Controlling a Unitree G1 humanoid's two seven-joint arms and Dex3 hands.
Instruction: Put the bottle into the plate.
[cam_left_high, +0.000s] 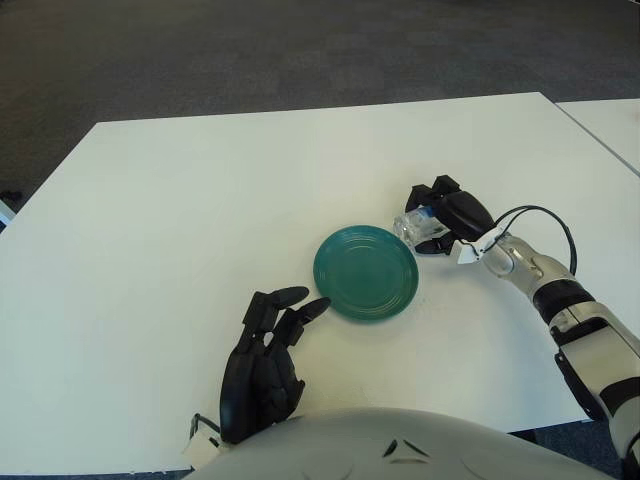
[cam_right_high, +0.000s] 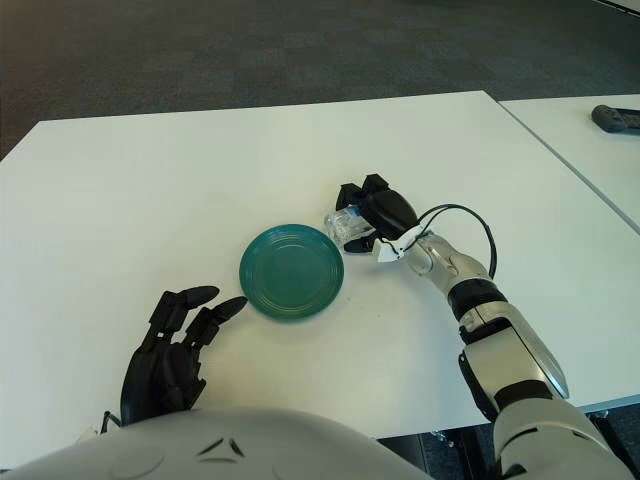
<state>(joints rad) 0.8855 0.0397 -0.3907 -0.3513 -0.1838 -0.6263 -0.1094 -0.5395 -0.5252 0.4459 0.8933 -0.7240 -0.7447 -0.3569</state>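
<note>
Left eye view showed the right hand (cam_left_high: 447, 215) apparently grasping the clear bottle (cam_left_high: 412, 225) beside the plate (cam_left_high: 366, 273). A loose grip might have dropped it short. The left hand (cam_left_high: 266, 355) lay relaxed near the plate.

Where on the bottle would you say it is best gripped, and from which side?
Around its clear body, from the right, probably. The bottle seems to lie on its side just right of the plate, so its flank faces up. The right hand is already closed around it that way. The left hand shows near the plate's lower left.
</note>
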